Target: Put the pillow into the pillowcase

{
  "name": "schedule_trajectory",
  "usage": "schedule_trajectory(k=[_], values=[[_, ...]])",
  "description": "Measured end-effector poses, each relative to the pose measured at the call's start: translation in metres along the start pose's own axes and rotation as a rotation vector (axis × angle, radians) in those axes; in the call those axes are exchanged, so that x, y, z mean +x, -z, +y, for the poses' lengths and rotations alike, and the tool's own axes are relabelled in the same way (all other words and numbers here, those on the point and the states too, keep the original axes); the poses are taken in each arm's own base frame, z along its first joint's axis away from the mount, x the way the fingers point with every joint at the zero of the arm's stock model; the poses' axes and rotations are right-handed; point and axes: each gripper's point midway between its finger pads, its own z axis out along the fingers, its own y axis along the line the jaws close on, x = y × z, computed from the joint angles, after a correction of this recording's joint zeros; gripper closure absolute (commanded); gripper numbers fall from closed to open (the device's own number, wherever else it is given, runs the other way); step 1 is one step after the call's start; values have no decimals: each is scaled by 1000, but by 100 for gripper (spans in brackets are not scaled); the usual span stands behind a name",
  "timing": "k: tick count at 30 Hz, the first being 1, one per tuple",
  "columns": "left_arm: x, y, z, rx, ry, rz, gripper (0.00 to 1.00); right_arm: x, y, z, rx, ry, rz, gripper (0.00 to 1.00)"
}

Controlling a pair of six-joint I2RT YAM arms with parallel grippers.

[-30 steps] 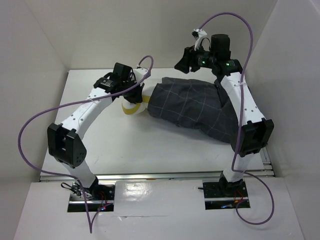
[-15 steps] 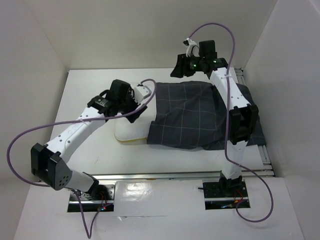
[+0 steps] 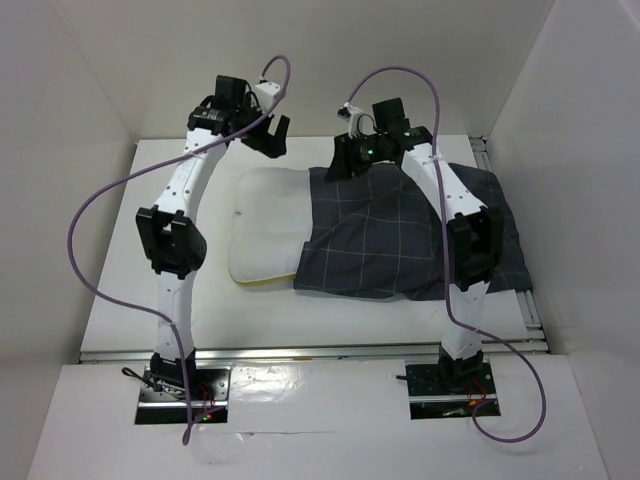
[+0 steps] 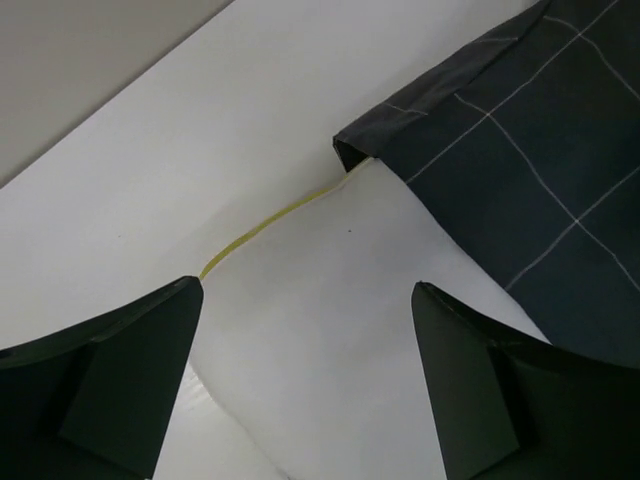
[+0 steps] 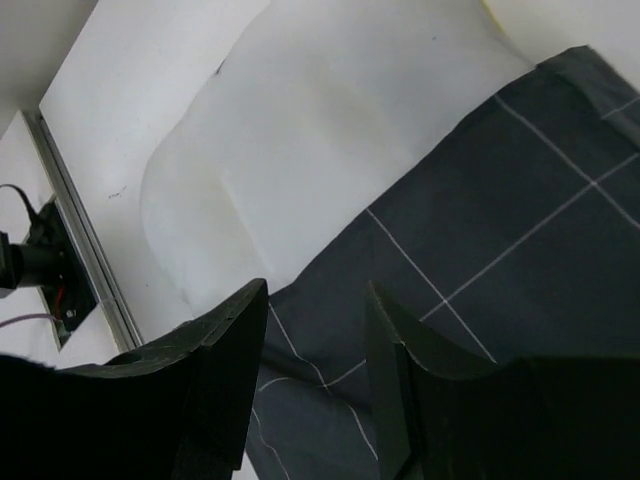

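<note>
The white pillow (image 3: 265,215) lies flat on the table with its right part tucked inside the dark grid-patterned pillowcase (image 3: 400,235). A yellow trim (image 4: 270,222) runs along the pillow's edge up to the case's hem. My left gripper (image 3: 275,135) hangs open above the pillow's far edge, holding nothing. In the left wrist view the pillow (image 4: 330,340) fills the space between the wide jaws (image 4: 306,288). My right gripper (image 3: 340,162) hovers over the pillowcase's far left corner. Its jaws (image 5: 317,290) stand partly apart, with the pillowcase (image 5: 480,230) showing below and the pillow (image 5: 330,130) beyond it.
White walls enclose the table on three sides. A metal rail (image 3: 530,300) runs along the table's right edge, with the pillowcase's right end lying at it. Purple cables (image 3: 100,210) loop from both arms.
My left gripper let go of the pillow, opened wide and rose toward the back wall. The pillow settled flat. My right gripper moved left to the case's far left corner, its jaws narrowing.
</note>
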Motion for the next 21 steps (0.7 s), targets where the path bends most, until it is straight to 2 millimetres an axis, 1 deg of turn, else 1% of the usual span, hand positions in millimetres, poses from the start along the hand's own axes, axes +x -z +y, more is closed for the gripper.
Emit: schedule_trajectory(k=[2,4,7,9,12,17,19,21], values=[[11,-20,11,45,28,19,0,10,-7,5,-13,11,28,50],[39,-34,19,82,75,81,0,16,-10,8,-23,25,45,50],[80,-44,26,114,148,172,0,23,-13,10,-34,39,65,50],[98,-48,36,116,193,206,0,29,-14,9,-36,40,78,50],[114,-52,51,115,253,220,0,33,-14,8,-36,45,92,50],[131,-53,76,82,313,222,0,37,-14,8,-40,56,106,51],[136,-55,82,73,319,219,0,37,-15,9,-42,59,111,51],[140,-58,81,78,322,221,0,36,-18,9,-44,70,113,51]])
